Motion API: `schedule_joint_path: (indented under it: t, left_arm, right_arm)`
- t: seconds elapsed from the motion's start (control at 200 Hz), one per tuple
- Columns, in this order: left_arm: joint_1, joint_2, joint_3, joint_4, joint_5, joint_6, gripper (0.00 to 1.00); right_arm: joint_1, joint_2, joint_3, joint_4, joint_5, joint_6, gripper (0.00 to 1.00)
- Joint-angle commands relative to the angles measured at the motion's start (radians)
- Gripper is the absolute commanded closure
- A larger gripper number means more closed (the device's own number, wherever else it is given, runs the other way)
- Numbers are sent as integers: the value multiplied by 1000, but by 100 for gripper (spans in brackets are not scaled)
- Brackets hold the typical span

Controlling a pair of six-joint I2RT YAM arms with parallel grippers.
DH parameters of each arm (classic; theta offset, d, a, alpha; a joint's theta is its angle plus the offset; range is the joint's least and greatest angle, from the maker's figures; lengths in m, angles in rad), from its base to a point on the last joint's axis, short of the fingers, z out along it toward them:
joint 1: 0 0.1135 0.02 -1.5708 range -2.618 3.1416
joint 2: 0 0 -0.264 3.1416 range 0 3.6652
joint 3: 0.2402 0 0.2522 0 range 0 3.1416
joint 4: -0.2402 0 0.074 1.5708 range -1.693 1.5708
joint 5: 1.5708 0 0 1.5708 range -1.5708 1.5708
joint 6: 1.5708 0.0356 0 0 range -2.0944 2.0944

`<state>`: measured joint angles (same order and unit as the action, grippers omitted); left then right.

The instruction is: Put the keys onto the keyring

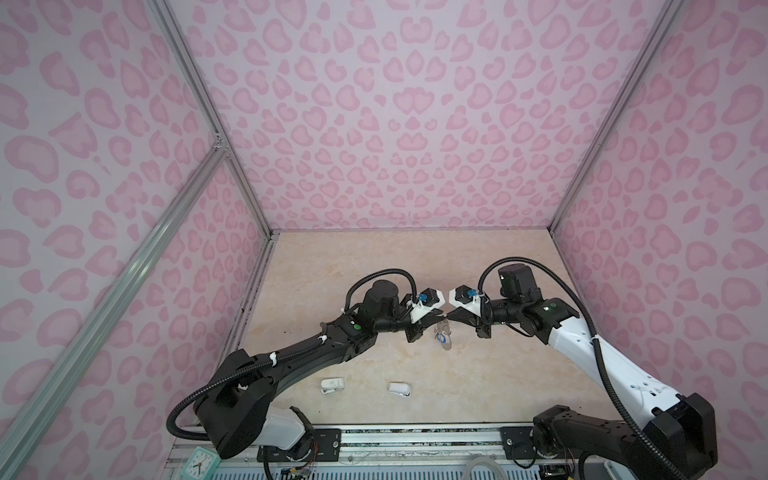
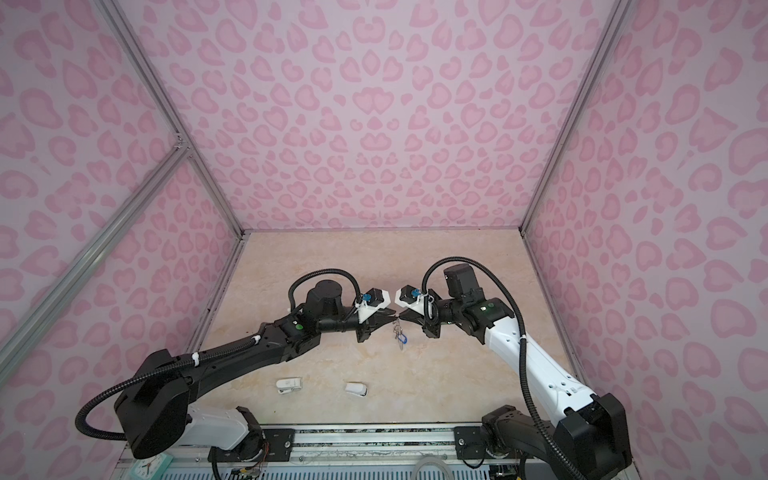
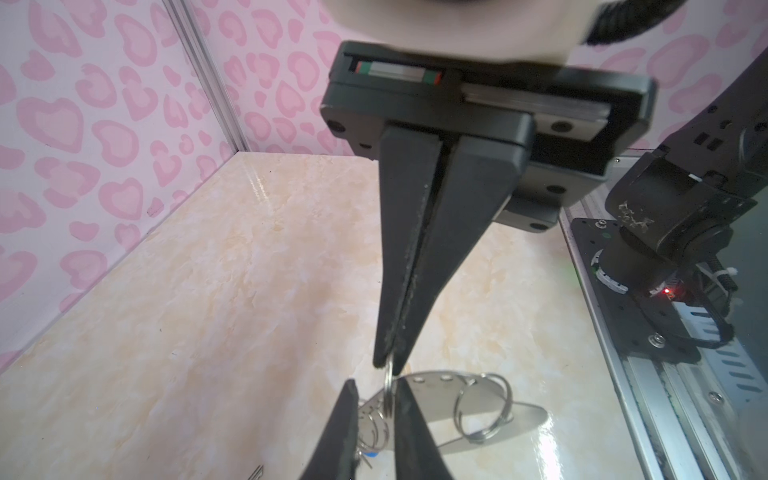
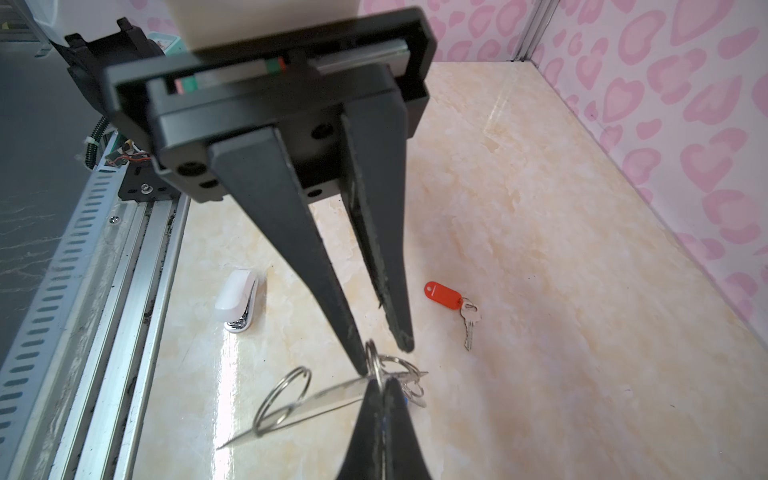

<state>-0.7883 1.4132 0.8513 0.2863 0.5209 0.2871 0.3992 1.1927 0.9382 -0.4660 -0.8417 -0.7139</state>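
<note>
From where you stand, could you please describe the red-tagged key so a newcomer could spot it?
On the marbled tabletop, look past the right gripper in its wrist view. A small silver key lies flat and alone there; its oblong red tag sets it apart from the blue-tagged key at the keyring.

walls (image 1: 415, 104): pink heart-like blotches on pale lilac
table (image 1: 498, 374): cream marble
key tag (image 4: 442, 294): red, right of gripper fingers

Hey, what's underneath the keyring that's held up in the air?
The blue-tagged key hangs below the keyring, over bare table. Where it hooks on is hidden by the black fingertips. The red-tagged key lies off to the side.
</note>
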Motion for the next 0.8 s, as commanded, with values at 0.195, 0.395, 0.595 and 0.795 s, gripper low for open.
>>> schedule_joint_path:
  t: [0.195, 0.395, 0.595, 0.795]
  left_arm:
    - [0, 2, -5, 123, 72, -39, 97]
    - [6, -9, -25, 213, 133, -70, 97]
    - [12, -13, -9, 254, 197, -95, 97]
    - [13, -16, -9, 270, 228, -110, 97]
  right_arm:
    - [-5, -139, -80, 92, 111, -58, 78]
    - [-63, -289, -213, 246, 116, 71, 75]
    - [-63, -347, -312, 432, 52, 220, 78]
    - [-63, -373, -385, 629, -22, 373, 79]
